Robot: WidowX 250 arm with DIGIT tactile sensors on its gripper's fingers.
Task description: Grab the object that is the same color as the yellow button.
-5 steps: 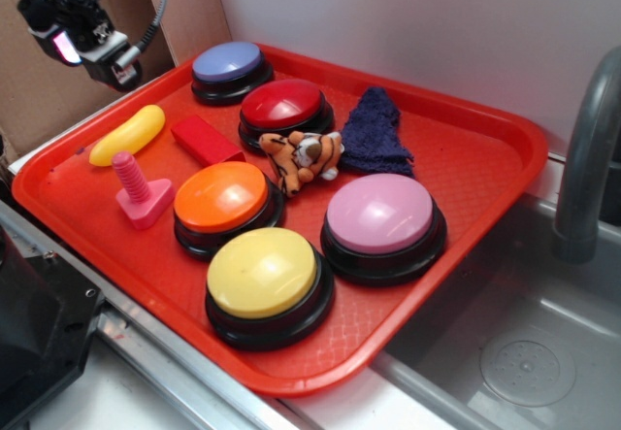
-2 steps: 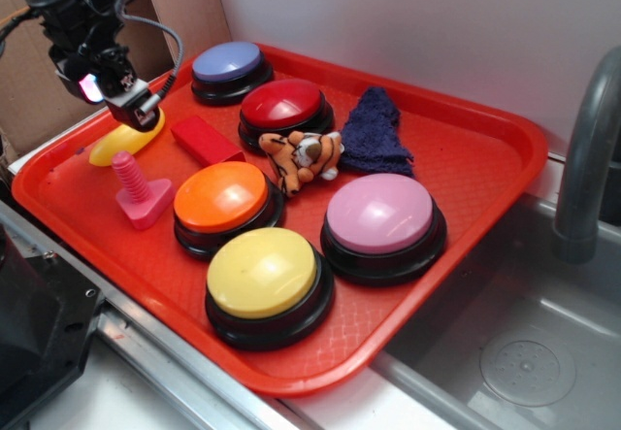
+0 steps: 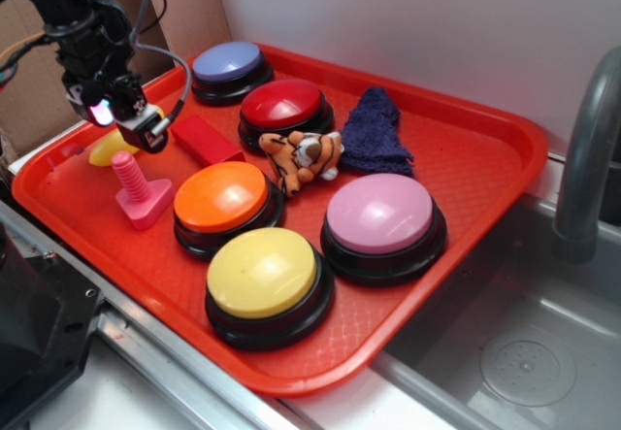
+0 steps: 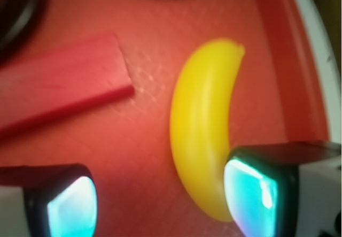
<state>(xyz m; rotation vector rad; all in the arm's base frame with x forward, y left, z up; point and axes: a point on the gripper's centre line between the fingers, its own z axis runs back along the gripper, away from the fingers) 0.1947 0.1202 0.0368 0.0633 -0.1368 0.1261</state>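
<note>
1. You have a red tray [image 3: 466,173] that carries everything: five dome buttons, a red block [image 4: 59,79], a pink plastic bolt [image 3: 136,192], a plush tiger [image 3: 303,156] and a dark blue cloth [image 3: 374,134].
2. The yellow button [image 3: 264,275] sits at the tray's near edge, beside the orange button [image 3: 221,197]; it gives you the colour to match.
3. The gripper [image 4: 160,199] hangs low over the tray's far-left corner with its jaws released, nothing held.
4. The yellow banana toy [image 4: 203,135] lies flat on the tray close to the rim, just beside the red block and not touching it. In the exterior view the gripper hides part of it.
5. Watch the alignment. In the wrist view the banana toy sits off to the right of the gap, and the right pad [image 4: 251,194] overlaps the banana's lower end. Descend like this and that pad would likely land on the toy, tipping or skidding it toward the rim.
6. The toy looks smooth and curved, so an off-centre pinch could squirt it out.
7. The red block lies close to the left pad [image 4: 69,207]; a wide closing sweep could catch it instead.
</note>
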